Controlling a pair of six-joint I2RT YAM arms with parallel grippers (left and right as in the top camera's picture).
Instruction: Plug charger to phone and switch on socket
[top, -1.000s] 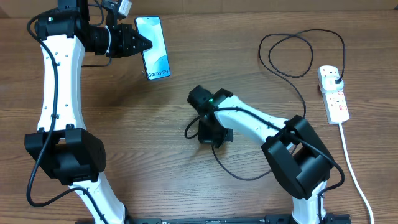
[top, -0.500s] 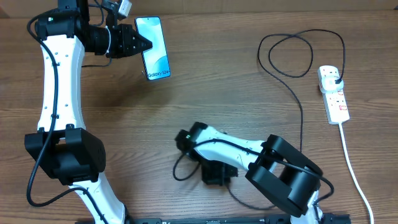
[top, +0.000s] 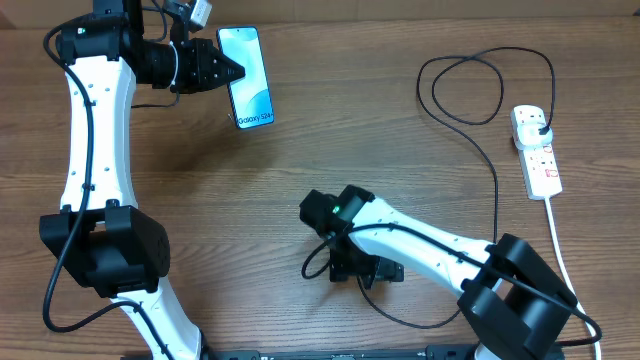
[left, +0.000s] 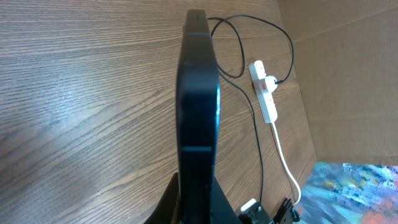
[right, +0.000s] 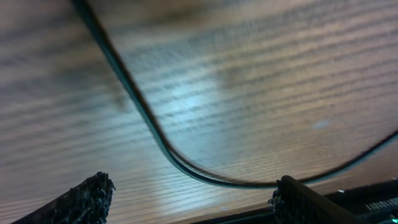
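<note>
My left gripper (top: 232, 72) is shut on the phone (top: 247, 75) at the back left and holds it above the table, screen up in the overhead view. The left wrist view shows the phone (left: 199, 93) edge-on, rising from the left gripper (left: 199, 202). The black charger (top: 495, 200) runs from its plug in the white socket (top: 537, 150) through a loop and down to the right gripper (top: 365, 270). That right gripper (right: 193, 202) is open, low over the table. The charger (right: 143, 118) curves just ahead of its fingertips (right: 84, 199), ungripped. I cannot make out the connector tip.
The socket's thick white cord (top: 565, 260) trails down the right side of the table. The left wrist view shows the socket (left: 264, 90) by a cardboard wall (left: 348, 74). The right arm's base (top: 515, 305) stands at the front right, the left arm's base (top: 228, 353) at the front left.
The right gripper has opened and let go of the charger. The right arm swung toward the front of the table, then a little right. The left arm and the phone have not moved.
</note>
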